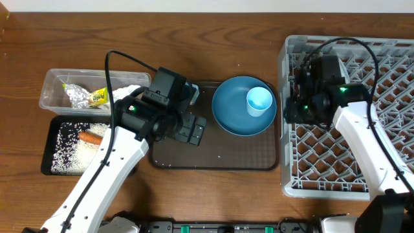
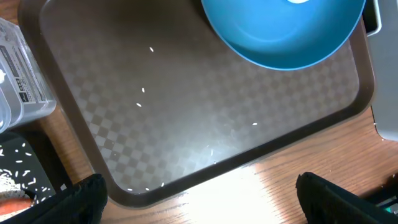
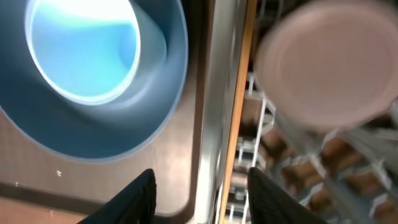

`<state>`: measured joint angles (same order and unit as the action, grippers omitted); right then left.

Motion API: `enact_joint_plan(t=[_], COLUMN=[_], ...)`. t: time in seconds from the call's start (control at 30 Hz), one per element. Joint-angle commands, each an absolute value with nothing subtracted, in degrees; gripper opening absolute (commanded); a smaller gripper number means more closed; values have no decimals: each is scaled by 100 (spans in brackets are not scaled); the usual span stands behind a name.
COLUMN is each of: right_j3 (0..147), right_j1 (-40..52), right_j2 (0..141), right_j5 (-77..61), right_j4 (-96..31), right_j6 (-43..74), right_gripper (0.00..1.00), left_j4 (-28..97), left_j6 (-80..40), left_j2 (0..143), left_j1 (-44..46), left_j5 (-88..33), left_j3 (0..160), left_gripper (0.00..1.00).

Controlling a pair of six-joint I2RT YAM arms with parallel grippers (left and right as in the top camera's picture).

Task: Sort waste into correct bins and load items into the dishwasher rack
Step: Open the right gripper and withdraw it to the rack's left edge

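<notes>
My left gripper (image 1: pixel 191 129) (image 2: pixel 208 205) hangs open over the near edge of the dark brown serving tray (image 2: pixel 186 118), holding nothing. A few loose rice grains (image 2: pixel 143 90) lie on that tray. The blue plate (image 1: pixel 233 113) (image 2: pixel 280 37) carries the light blue cup (image 1: pixel 259 100) (image 3: pixel 84 50). My right gripper (image 1: pixel 292 111) (image 3: pixel 202 199) is over the left rim of the grey dishwasher rack (image 1: pixel 388 58) (image 3: pixel 211 93), fingers apart and empty. The pale pink cup (image 3: pixel 326 62) stands bottom-up in the rack, blurred. Foil (image 1: pixel 81 96) and tissue (image 1: pixel 129 92) lie in the clear tub (image 1: pixel 48 87). The carrot (image 1: pixel 92 137) and rice lie in the black tray (image 1: pixel 46 162).
The serving tray (image 1: pixel 220 158) lies between the bins and the rack. The tub's corner (image 2: pixel 18 68) shows at the left of the left wrist view. Bare wooden table (image 1: pixel 213 45) runs along the far side.
</notes>
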<state>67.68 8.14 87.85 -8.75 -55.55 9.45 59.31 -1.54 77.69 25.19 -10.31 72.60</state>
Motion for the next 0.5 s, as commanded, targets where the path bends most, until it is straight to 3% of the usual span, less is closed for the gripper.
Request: enact_joint_plan(t=[0.0, 0.33, 0.47], right_j3=[6718, 5981, 5881], right_j1=[873, 1155, 1166], right_j2=[8691, 8691, 8689], right_j5=[-735, -746, -381], right_j4=[-5682, -5131, -5144], right_j6=[1411, 1476, 1463], right_gripper=[46, 45, 26], left_j4=[5929, 5929, 5931], left_j6=[-180, -180, -180], left_j2=[7747, 7747, 7747], left_j1=[2517, 2515, 2517], left_j5=[-978, -978, -976], left_j3=[7234, 7234, 7234], left_gripper=[100, 100, 100])
